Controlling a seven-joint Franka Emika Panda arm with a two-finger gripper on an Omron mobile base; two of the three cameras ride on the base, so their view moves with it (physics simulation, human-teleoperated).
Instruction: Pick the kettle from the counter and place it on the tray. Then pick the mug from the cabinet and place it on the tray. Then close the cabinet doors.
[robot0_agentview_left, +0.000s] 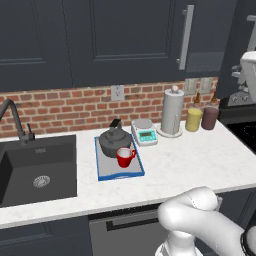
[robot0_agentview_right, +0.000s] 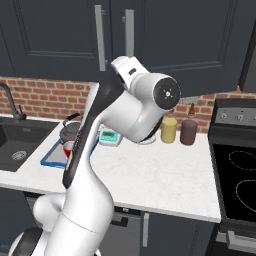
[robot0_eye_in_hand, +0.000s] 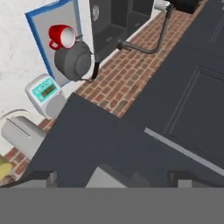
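Note:
The dark grey kettle (robot0_agentview_left: 113, 142) and the red mug (robot0_agentview_left: 125, 157) both stand on the blue-rimmed tray (robot0_agentview_left: 120, 175) on the white counter (robot0_agentview_left: 190, 160); the mug is in front of the kettle and touches it. From above, the hand view shows the kettle (robot0_eye_in_hand: 73, 61), the mug (robot0_eye_in_hand: 61, 36) and the tray (robot0_eye_in_hand: 41, 26). My gripper (robot0_eye_in_hand: 113, 177) is open and holds nothing. It is raised close in front of the navy cabinet doors (robot0_agentview_right: 60, 40), near their grey bar handles (robot0_agentview_right: 100, 37). Whether the doors are fully shut I cannot tell.
Right of the tray, along the brick wall, stand a white-and-teal scale (robot0_agentview_left: 145, 133), a paper-towel roll (robot0_agentview_left: 172, 111), a yellow jar (robot0_agentview_left: 193, 120) and a maroon jar (robot0_agentview_left: 210, 118). A dark sink (robot0_agentview_left: 35, 170) with a faucet (robot0_agentview_left: 15, 117) lies left. A black stove (robot0_agentview_right: 237, 175) is at the right.

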